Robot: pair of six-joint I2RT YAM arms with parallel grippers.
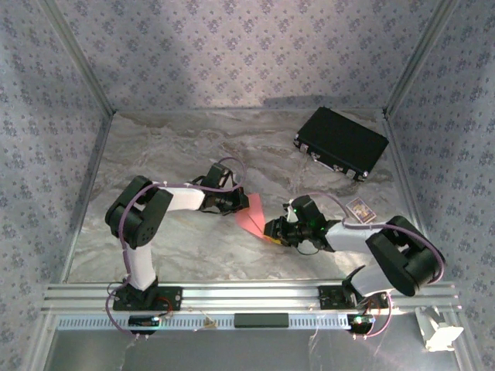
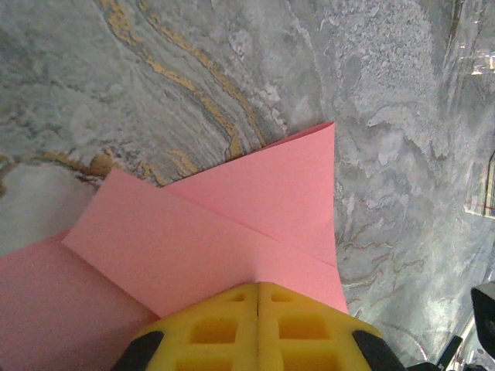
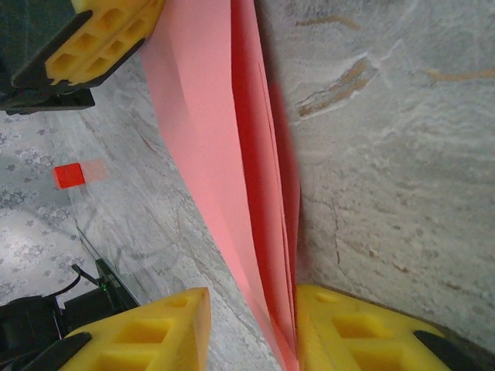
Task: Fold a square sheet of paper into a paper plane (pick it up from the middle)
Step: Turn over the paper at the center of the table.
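We see the creased pink paper [image 1: 254, 216] mid-frame in top view; left gripper [image 2: 257, 287] clenched on one end, prob. to steady it; right gripper [image 3: 251, 297] straddles opp. edge, jaws apart, w/ marbled tabletop [image 1: 178, 147] beneath.

The left arm [image 1: 141, 267] and right arm [image 1: 349, 236] are each built of white tube links between bulky black joint housings. A thin purple cable [image 1: 121, 232] loops along each arm, and each stands on a black base plate [image 1: 147, 297]. A small green light [image 1: 295, 209] glows on the right wrist. The left gripper [image 2: 257, 286] and right gripper [image 3: 253, 297] carry yellow moulded fingers [image 3: 356, 332] with square waffle-like pockets, seated in black holders [image 2: 141, 352].
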